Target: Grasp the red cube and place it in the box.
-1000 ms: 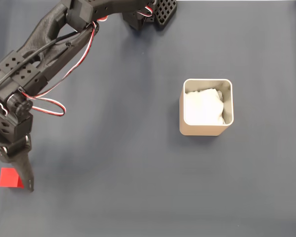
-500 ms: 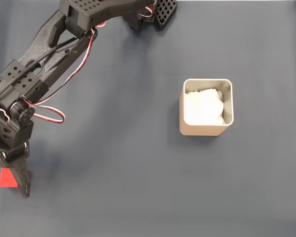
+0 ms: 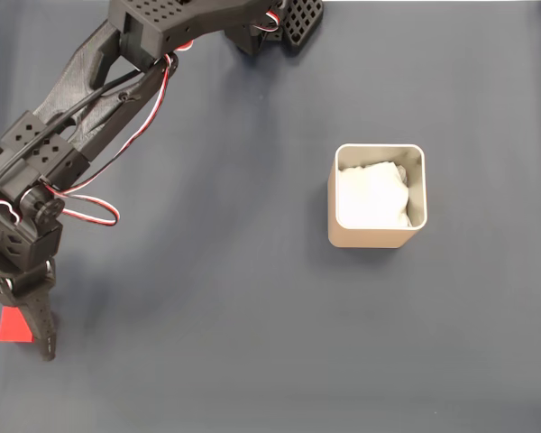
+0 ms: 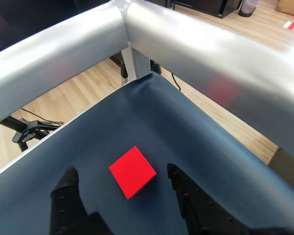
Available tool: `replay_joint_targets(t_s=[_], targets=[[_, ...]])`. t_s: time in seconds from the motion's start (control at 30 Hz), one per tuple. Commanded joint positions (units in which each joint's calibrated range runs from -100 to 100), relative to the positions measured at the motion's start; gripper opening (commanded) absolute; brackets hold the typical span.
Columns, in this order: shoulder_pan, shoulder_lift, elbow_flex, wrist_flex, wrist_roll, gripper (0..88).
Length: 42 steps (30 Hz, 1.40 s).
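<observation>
No brand, label or legible writing appears on any item in either view.

In the fixed view the black printed arm (image 3: 81, 117), with red, white and black wires looped along it, reaches from the top edge down to the lower left of the dark blue-grey cloth table cover (image 3: 252, 343). Its black two-finger gripper (image 3: 32, 320) sits low over the small, plain, bright red cube (image 3: 12, 325), which lies flat on the cloth at the far left edge, partly covered by the gripper body.

In the wrist view the small red cube (image 4: 132, 172) rests on the cloth between the two black fingers (image 4: 68, 193), which stand spread apart, one on each side, with a gap of cloth visible between each finger and the cube. Neither finger touches it.

The beige square box with rounded corners (image 3: 377, 236) stands upright right of centre in the fixed view, well apart from the cube, with white soft padding (image 3: 370, 194) inside. The cloth between cube and box is bare.

In the wrist view a silver metal frame rail (image 4: 186, 44) borders the table corner, with light wooden flooring (image 4: 83, 93) beyond and a black stand foot (image 4: 29, 129) on it.
</observation>
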Motion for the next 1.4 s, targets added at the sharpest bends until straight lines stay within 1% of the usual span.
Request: replay_joint_targets(t_s=[0.0, 0.6, 1.17, 1.27, 1.37], targets=[[0.4, -0.8, -3.2, -1.1, -0.3, 43.6], [0.2, -0.3, -2.1, -2.2, -1.8, 43.5], [0.1, 0.0, -2.1, -2.2, -1.7, 43.3], [0.0, 0.0, -1.8, -2.2, -1.4, 41.5], [-0.1, -0.1, -1.1, -2.2, -0.8, 35.5]])
